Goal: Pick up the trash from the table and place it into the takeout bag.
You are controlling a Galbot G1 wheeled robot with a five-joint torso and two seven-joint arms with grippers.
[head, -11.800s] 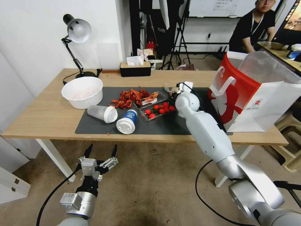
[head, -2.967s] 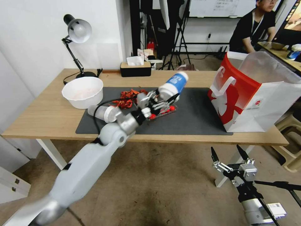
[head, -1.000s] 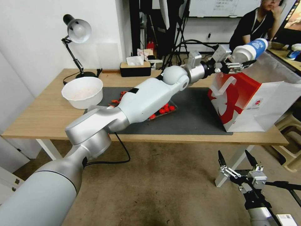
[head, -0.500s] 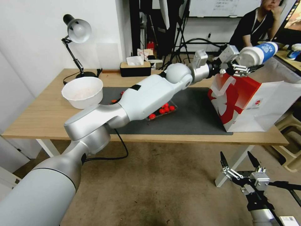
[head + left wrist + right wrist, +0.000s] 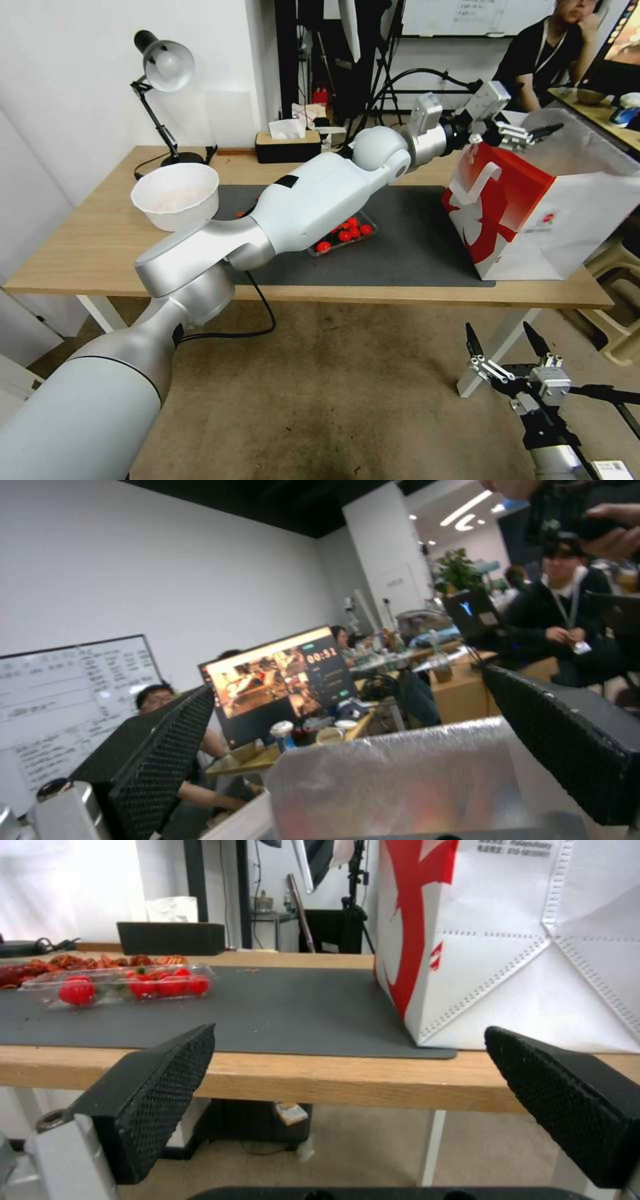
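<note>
Left gripper [image 5: 527, 133] sits over the takeout bag's [image 5: 533, 200] open mouth, jaws spread and empty, placed so a drop lands inside. Right gripper [image 5: 510, 350] is parked in front of the bench [image 5: 80, 253], jaws apart. Tomato box [image 5: 343, 237] remains on the mat [image 5: 413, 240].

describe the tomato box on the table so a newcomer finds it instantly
Start at the long light wood table and its dark grey mat. Near the mat's middle, partly behind the robot's outstretched left arm, lies a flat clear plastic clamshell box of small red tomatoes. Unlike the red crayfish shells heaped loose behind it, its contents are round and boxed.
</note>
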